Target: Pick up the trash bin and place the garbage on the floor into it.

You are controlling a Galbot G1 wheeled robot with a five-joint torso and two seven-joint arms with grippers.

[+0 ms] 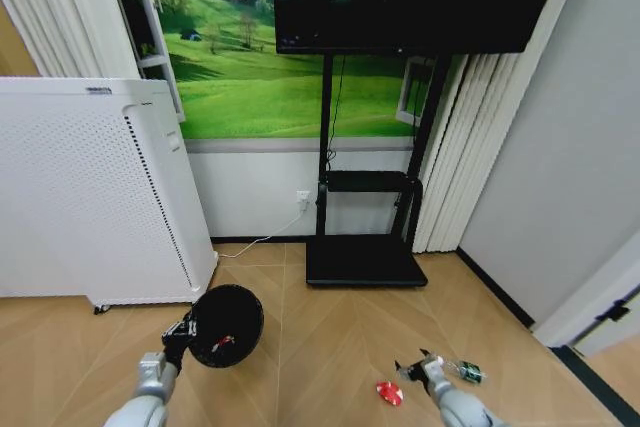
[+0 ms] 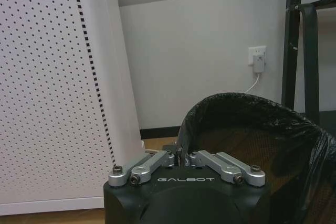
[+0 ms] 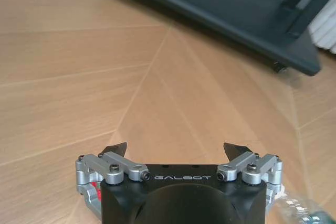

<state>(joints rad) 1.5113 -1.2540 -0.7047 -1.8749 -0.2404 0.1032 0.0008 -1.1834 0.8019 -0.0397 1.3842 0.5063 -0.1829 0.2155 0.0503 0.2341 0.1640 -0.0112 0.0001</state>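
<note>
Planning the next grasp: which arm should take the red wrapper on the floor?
Right, probably. The right gripper is open, empty and low over the floor, with the red wrapper just beside it. The left gripper is shut on the trash bin rim, so it is occupied and farther off.

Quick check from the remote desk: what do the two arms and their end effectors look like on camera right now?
Both arms are light grey, rounded segments. The left end effector and right end effector look alike: a black rounded housing with white GALBOT lettering, silver metal linkage bars with dark screws, and black fingertips. The red beside the right one's linkages is the wrapper on the floor. No loose cables are visible.
</note>
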